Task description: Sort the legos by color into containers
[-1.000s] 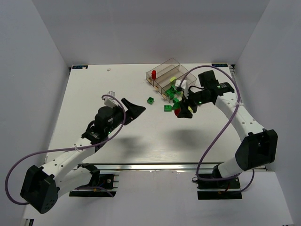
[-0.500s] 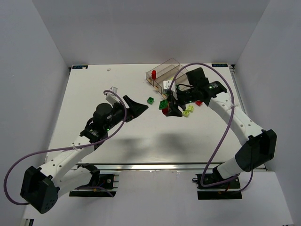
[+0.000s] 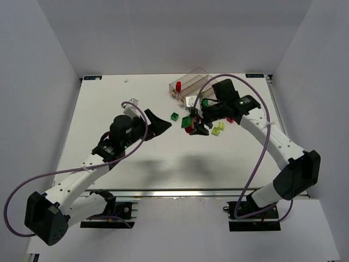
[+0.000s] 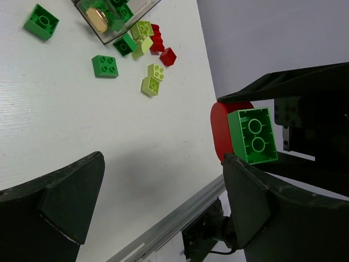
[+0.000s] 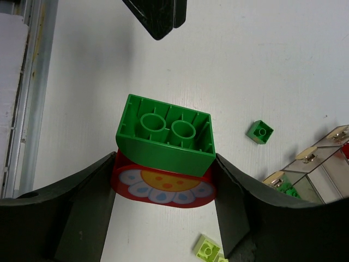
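a: what is in the right gripper?
b: it is clamped on a green brick stuck to a red round piece, over the table, near the tray.
a: and the left gripper?
b: fingers wide apart, nothing between. other bricks lie beside the tray.

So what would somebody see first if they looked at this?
Probably the right gripper holding a big green brick stuck on a red piece with a painted flower, up above the table. The left gripper gapes wide open just across from it, and loose bricks lie scattered by the clear tray at the far edge.
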Robot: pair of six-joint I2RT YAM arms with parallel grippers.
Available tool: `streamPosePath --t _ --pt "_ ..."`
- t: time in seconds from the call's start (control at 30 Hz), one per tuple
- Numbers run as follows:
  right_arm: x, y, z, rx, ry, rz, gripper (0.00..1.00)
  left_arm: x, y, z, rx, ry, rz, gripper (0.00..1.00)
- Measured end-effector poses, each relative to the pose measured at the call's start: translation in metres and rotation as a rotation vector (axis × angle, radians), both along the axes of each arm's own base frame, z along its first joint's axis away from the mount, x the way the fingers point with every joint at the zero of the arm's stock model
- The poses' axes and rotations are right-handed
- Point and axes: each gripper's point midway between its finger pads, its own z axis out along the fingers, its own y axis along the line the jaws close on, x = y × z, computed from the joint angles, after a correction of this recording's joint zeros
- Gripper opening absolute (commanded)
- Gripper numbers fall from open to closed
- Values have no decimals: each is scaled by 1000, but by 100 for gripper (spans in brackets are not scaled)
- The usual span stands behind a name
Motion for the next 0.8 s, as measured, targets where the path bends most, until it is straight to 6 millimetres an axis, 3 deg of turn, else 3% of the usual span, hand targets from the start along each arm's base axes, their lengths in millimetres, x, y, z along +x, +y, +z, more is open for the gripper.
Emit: streamPosePath --t 0.47,0.8 --pt "-8 7 -4 -46 -67 30 0 4 -7 -20 84 43 -48 96" --pt "7 2 -23 -136 -94 -17 0 2 -16 -5 43 -10 -96 96"
